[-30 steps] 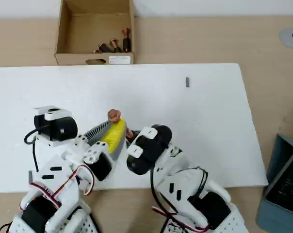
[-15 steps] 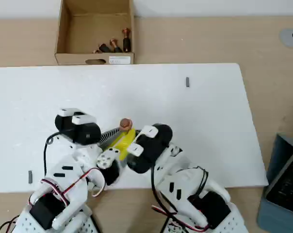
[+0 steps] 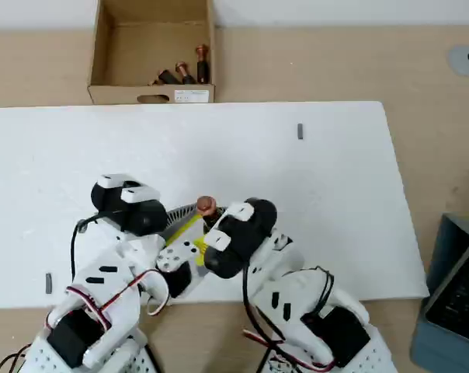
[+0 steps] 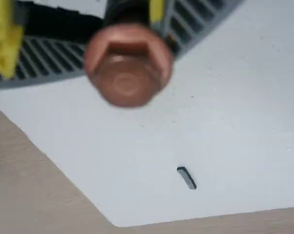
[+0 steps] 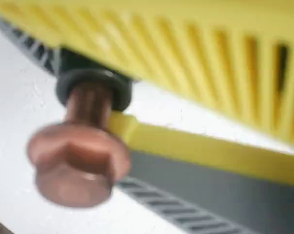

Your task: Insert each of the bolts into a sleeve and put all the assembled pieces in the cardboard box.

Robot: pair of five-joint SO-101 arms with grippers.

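Sitting upper left: cardboard box (image 3: 102, 47), assembled pieces (image 3: 184, 74) in its lower-right corner. L arm enters from lower-left corner, elbow bent, wrist angled twd frame centre. L gripper (image 3: 196, 217) clenched on bolt (image 3: 206, 205), copper head past tips, black sleeve (image 5: 93, 87) on shank. R arm enters from bottom centre, folded tight. R gripper (image 3: 215, 224) right beside same bolt, grip state can't tell. Small dark strip (image 3: 300, 131) on white mat (image 3: 335, 202), upper right of centre.

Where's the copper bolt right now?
In the high view the bolt is over the near middle of the white mat, in the left gripper, beside the right arm.
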